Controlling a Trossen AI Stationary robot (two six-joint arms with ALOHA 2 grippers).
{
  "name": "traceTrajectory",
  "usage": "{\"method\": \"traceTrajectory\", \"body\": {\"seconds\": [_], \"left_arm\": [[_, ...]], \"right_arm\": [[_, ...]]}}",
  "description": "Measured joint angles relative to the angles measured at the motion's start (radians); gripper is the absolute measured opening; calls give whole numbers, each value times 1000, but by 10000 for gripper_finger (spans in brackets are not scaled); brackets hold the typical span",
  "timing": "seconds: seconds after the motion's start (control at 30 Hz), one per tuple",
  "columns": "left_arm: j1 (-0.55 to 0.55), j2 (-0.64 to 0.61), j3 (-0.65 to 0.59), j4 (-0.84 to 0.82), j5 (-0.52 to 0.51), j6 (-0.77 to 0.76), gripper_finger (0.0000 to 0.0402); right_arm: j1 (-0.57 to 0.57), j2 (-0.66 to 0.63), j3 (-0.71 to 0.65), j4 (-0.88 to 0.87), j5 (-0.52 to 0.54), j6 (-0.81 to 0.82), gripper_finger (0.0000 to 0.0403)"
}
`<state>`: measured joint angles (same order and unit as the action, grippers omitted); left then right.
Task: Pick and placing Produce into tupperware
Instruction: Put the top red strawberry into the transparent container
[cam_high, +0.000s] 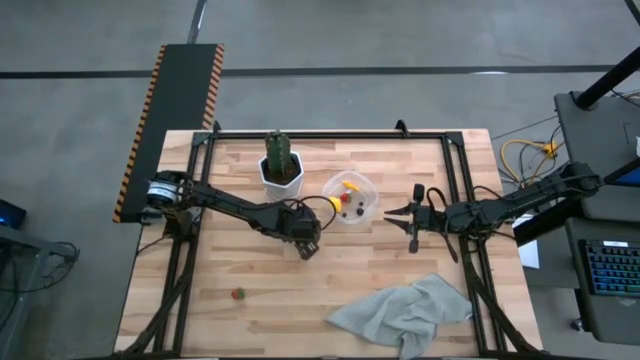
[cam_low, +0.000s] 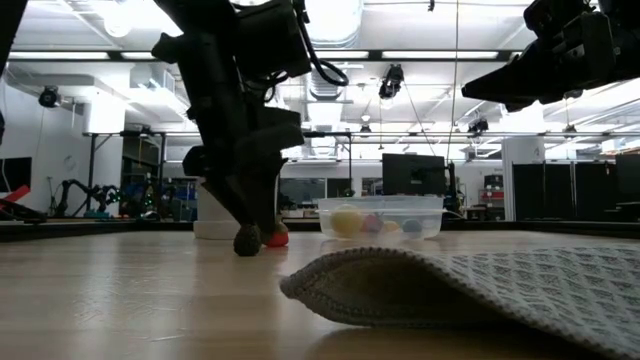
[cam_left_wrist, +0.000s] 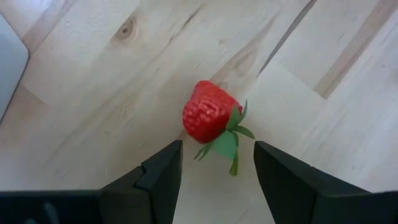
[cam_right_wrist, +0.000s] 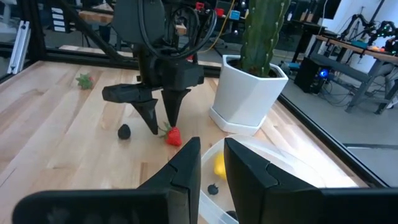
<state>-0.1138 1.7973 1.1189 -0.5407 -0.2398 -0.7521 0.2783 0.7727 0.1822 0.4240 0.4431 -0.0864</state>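
Note:
A red toy strawberry (cam_left_wrist: 210, 118) lies on its side on the wooden table; it also shows in the right wrist view (cam_right_wrist: 173, 135). My left gripper (cam_left_wrist: 216, 168) is open and points down just over it (cam_high: 310, 240), one finger on either side of its green leaves, touching nothing. A small dark berry (cam_right_wrist: 124, 131) lies on the table beside the gripper. The clear tupperware (cam_high: 352, 198) stands right of the white plant pot (cam_high: 282, 172) and holds yellow, red and dark pieces. My right gripper (cam_right_wrist: 211, 163) hovers at the tupperware's right side (cam_high: 398, 213), open by a narrow gap and empty.
Another small strawberry (cam_high: 238, 294) lies near the table's front left. A grey cloth (cam_high: 405, 310) lies crumpled at the front right. The plant pot holds a green cactus (cam_right_wrist: 261, 31). A black frame (cam_high: 330, 133) runs round the table.

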Motion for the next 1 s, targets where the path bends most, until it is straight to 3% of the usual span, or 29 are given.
{"method": "traceTrajectory", "body": {"seconds": [0.83, 1.0], "left_arm": [[3, 8, -7, 2, -4, -27, 184], [3, 13, -10, 2, -4, -27, 164]], "right_arm": [[0, 0, 0, 0, 0, 0, 63], [0, 0, 0, 0, 0, 0, 63]]}}
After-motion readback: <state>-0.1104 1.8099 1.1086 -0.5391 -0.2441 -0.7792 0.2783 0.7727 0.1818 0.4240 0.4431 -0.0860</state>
